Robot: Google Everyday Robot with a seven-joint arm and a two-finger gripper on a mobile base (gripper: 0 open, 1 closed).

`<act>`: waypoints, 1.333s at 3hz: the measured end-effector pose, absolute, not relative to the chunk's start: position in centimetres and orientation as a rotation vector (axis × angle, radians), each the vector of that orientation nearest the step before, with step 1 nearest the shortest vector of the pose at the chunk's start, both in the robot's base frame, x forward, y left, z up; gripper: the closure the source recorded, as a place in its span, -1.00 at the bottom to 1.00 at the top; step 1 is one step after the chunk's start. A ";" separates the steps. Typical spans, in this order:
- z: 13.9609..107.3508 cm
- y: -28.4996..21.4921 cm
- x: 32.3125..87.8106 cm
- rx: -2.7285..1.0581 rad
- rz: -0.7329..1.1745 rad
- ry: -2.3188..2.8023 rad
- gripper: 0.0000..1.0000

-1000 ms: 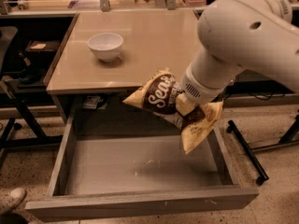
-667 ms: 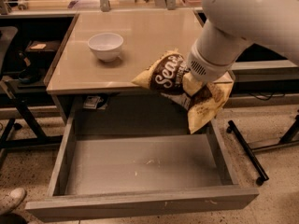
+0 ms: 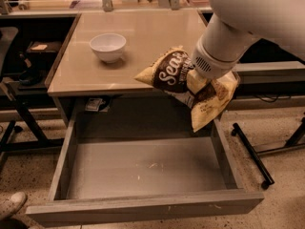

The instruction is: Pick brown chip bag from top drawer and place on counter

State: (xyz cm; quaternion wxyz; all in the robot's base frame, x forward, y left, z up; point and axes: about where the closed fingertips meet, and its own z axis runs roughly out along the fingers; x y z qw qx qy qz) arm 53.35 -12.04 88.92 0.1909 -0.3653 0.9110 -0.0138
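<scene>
The brown chip bag point(image 3: 172, 74), dark brown and cream with white script, hangs in the air over the counter's front edge and the back right of the open top drawer point(image 3: 143, 208). My gripper point(image 3: 194, 78) is shut on the bag's middle; the white wrist hides most of the fingers. The bag's lower right corner droops over the drawer's right wall. The drawer is pulled fully out and its grey floor holds nothing. The beige counter point(image 3: 152, 32) lies just behind and under the bag's left end.
A white bowl point(image 3: 108, 46) stands on the counter's left half. My large white arm point(image 3: 257, 13) fills the upper right. A black bar point(image 3: 252, 154) lies on the floor right of the drawer. A shoe point(image 3: 10, 205) shows at lower left.
The gripper has lifted the bag up and back, from over the drawer to level with the counter's front edge. The drawer and bowl have not moved.
</scene>
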 end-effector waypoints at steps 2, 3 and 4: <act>94.1 -11.5 60.5 -1.047 -0.094 2.468 1.00; 95.8 -10.6 64.2 -1.065 -0.112 2.428 1.00; 95.1 -10.3 67.2 -1.075 -0.087 2.401 1.00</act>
